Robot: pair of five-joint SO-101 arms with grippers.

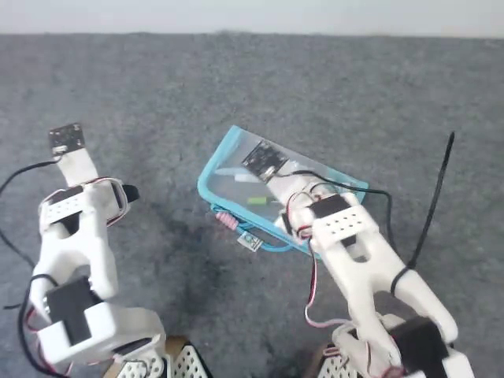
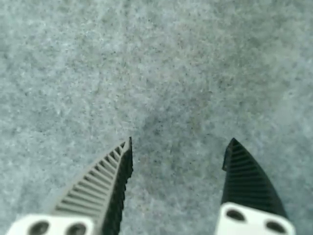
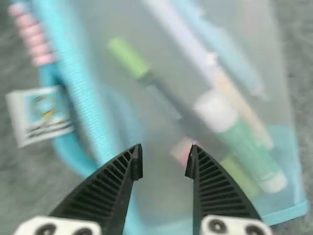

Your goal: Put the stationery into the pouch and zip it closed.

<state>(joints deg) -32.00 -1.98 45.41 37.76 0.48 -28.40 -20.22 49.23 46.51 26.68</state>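
The right gripper (image 3: 164,159) hangs over the blue-trimmed pouch (image 1: 206,183) at mid-frame of the high view — jaws slightly parted, holding nothing. The left gripper (image 2: 178,147), at far left, is spread wide over the grey mat (image 2: 146,58).

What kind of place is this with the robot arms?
Probably a robot practice table, maybe in a lab: a grey felt-like mat covers it, a white left arm and right arm stand side by side, and a see-through pouch of pens lies ready.
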